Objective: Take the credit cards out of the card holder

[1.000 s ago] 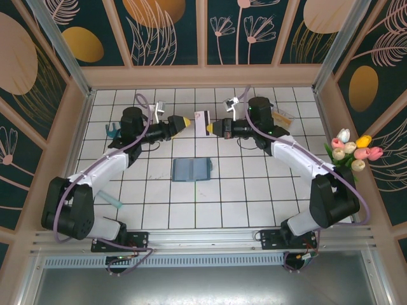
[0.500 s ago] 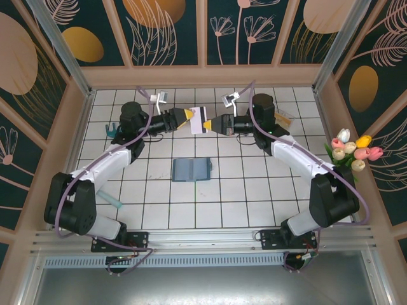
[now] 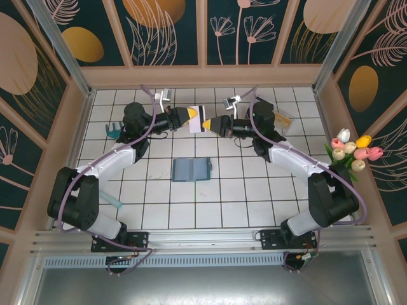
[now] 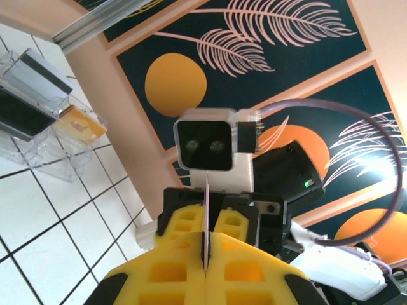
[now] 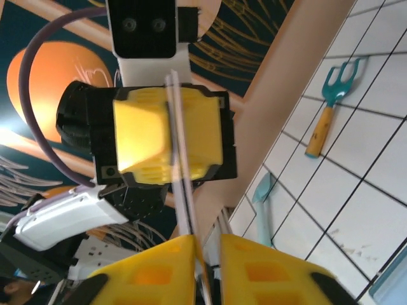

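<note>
Handover step — left claw [image 3: 190,119] clenched on the striped credit card [image 3: 200,117]; right claw [image 3: 207,126], opposite, slightly parted — should withdraw next.

Both arms meet tip to tip, left tool [image 3: 188,116] pinched shut, right tool [image 3: 208,125] seemingly parted.

Table [image 3: 235,203] lies open round the wallet [image 3: 191,169]. Left arm [image 3: 114,159] and right arm [image 3: 292,155] bar the far middle.
</note>
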You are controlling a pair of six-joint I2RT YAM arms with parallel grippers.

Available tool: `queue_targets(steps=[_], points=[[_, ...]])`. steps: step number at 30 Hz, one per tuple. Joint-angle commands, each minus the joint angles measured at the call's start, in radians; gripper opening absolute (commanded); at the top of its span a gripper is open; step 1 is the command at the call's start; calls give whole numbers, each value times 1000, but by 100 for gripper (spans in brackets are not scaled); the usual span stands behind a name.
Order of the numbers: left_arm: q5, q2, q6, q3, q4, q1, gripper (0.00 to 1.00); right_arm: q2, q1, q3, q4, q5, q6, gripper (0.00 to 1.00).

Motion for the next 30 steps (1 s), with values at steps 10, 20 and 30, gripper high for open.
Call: queue_targets(steps=[10, 20, 30], points=[[-116, -26, -112, -34, 163, -2, 0, -23, 83, -98, 361, 241, 305, 24], [-139, -23, -134, -54, 160, -2, 0, -24, 83, -105, 365, 276, 302, 16], [-142, -34, -113, -58, 97, -1, 14, -18, 83, -84, 321, 301, 258, 0]])
